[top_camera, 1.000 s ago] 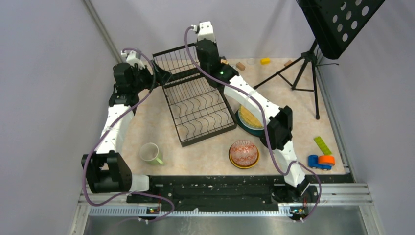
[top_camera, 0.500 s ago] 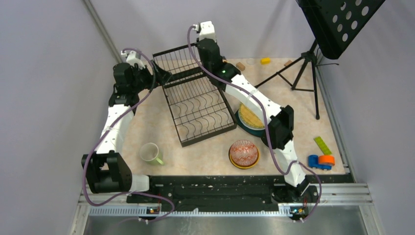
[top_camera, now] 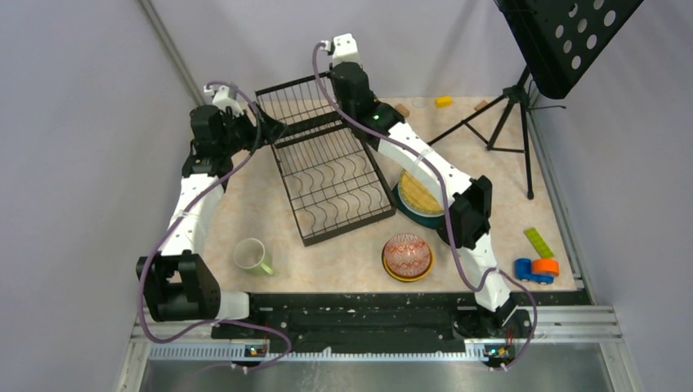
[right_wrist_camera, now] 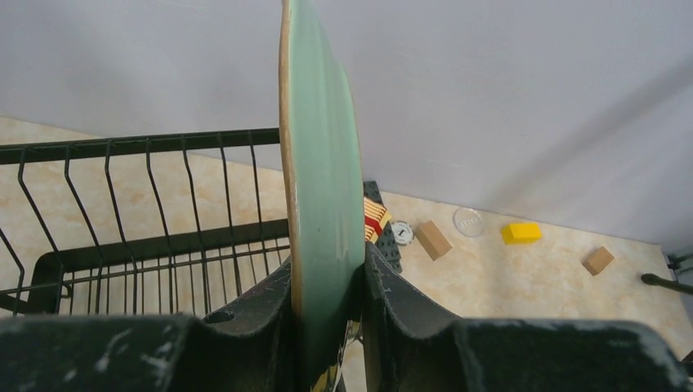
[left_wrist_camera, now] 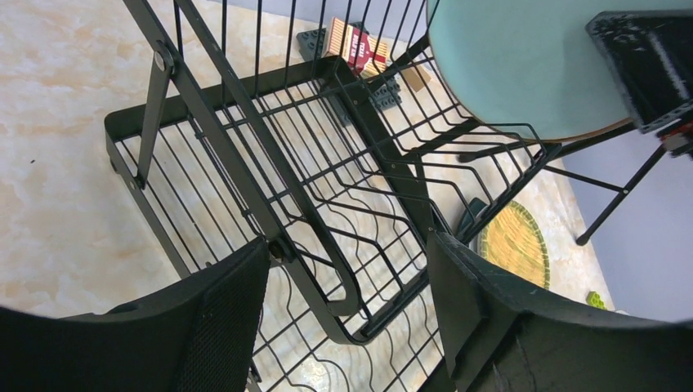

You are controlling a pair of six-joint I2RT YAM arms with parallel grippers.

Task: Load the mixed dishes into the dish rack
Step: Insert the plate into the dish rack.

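My right gripper (right_wrist_camera: 327, 278) is shut on a pale teal plate (right_wrist_camera: 323, 163), held upright and edge-on above the back right of the black wire dish rack (top_camera: 327, 171). From the left wrist, that plate (left_wrist_camera: 523, 65) hangs over the rack's raised slotted section. My left gripper (left_wrist_camera: 347, 278) stands open at the rack's back left, its fingers either side of the rack's side bar (left_wrist_camera: 245, 163). On the table lie a light-green mug (top_camera: 252, 256), a red-patterned bowl (top_camera: 407, 255) nested in a yellow one, and a yellow plate (top_camera: 418, 196) lying on a dark teal one.
A black tripod music stand (top_camera: 511, 122) rises at the back right. Small toy blocks (top_camera: 442, 101) lie along the back wall to the right of the rack. A green block (top_camera: 538, 242) and a blue toy car (top_camera: 535, 269) sit near the right front edge.
The right arm has shifted slightly with the plate over the rack's back end. The left jaws have narrowed a little around the rack's bar.
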